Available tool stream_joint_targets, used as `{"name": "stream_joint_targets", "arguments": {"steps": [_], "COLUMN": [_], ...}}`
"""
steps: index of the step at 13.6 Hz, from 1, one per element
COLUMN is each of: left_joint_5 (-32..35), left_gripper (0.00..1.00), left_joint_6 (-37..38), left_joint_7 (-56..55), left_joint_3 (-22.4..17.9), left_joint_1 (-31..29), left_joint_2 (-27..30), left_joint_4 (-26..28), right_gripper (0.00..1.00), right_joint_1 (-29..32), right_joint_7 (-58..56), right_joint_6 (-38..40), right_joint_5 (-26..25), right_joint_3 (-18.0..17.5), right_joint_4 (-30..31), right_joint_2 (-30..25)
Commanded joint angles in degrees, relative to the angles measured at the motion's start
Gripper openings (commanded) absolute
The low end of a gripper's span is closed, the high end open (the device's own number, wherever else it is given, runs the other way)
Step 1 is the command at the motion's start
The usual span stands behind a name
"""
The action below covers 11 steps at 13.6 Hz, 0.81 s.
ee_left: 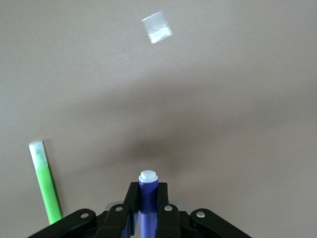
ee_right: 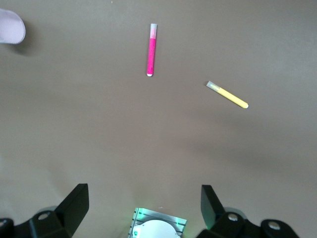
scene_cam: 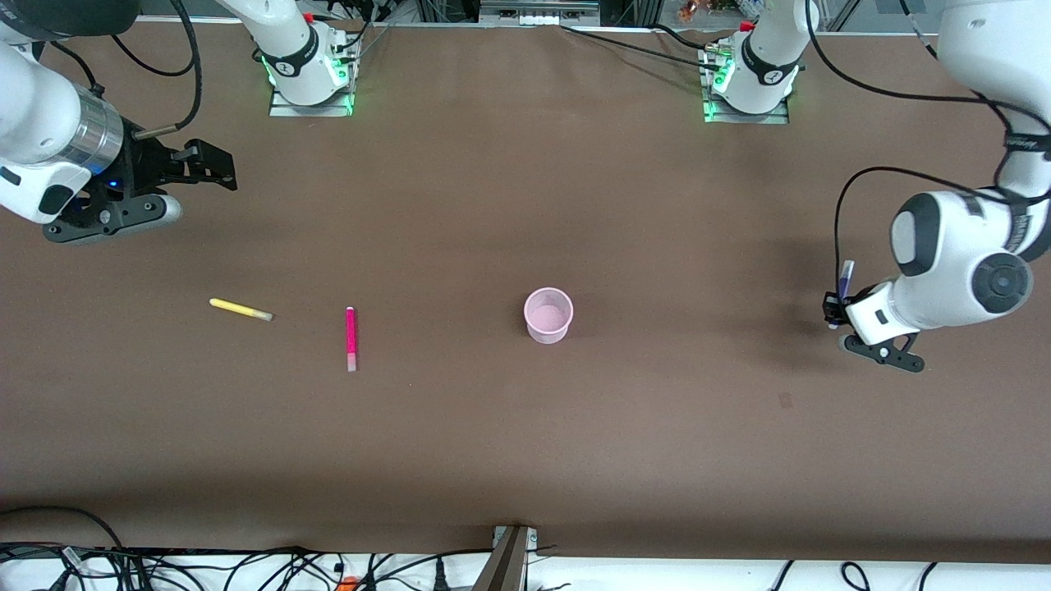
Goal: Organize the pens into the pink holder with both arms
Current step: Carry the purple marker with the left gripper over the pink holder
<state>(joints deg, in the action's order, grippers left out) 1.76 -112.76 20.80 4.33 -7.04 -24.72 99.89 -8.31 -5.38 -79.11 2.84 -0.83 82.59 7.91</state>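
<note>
The pink holder [scene_cam: 548, 314] stands upright mid-table; its edge shows in the right wrist view [ee_right: 11, 27]. The yellow pen [scene_cam: 240, 309] and magenta pen [scene_cam: 351, 338] lie toward the right arm's end, also in the right wrist view [ee_right: 227, 94] [ee_right: 151, 50]. My left gripper [scene_cam: 836, 308] is up over the left arm's end of the table, shut on the purple pen [scene_cam: 846, 279], whose pale end sticks out between the fingers [ee_left: 148, 179]. The green pen [ee_left: 45, 183] lies on the table below it, hidden in the front view. My right gripper [scene_cam: 209, 168] is open and empty [ee_right: 143, 208].
The brown table [scene_cam: 525, 205] bears both arm bases [scene_cam: 310, 78] [scene_cam: 747, 86] along its robot edge. A small pale square patch [ee_left: 156, 27] lies on the table near the left gripper. Cables run along the table's near edge [scene_cam: 246, 566].
</note>
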Motion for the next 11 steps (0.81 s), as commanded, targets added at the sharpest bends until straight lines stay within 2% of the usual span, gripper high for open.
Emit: {"name": "stream_joint_targets", "arguments": {"steps": [1,4,6,9,11], "left_joint_5": [-7.7,-20.8,-26.5,-28.9,-29.3], "left_gripper": [0.00,0.00,0.00,0.00,0.00], "left_joint_6": [11.5,11.3,7.1,-0.4,-10.0], "left_joint_7": [1.0,3.0,3.7,7.7,13.0], "left_joint_3": [3.7,8.6,13.0,20.7,26.2], "left_joint_1": [0.1,0.4,0.5,1.0,1.0], "left_joint_2": [-0.9,-1.3,-1.4,-3.3,-6.0], "left_joint_4": [-8.6,-9.3,-9.6,-11.8,-11.9], "right_gripper": [1.00,1.00,1.00,1.00,1.00], "right_joint_1": [0.5,-0.2,-0.8,-0.7,-0.7], "right_joint_7": [-2.3,-2.4,-2.3,-2.4,-2.4], "right_joint_6": [0.5,-0.2,-0.5,-0.4,-0.5], "right_joint_5": [0.8,-0.5,-1.5,-1.4,-1.1], "right_joint_3": [0.5,0.4,0.2,0.3,0.3], "right_joint_4": [0.2,0.2,0.2,0.7,1.3], "right_joint_2": [-0.5,-0.3,-0.2,-0.2,-0.1]}}
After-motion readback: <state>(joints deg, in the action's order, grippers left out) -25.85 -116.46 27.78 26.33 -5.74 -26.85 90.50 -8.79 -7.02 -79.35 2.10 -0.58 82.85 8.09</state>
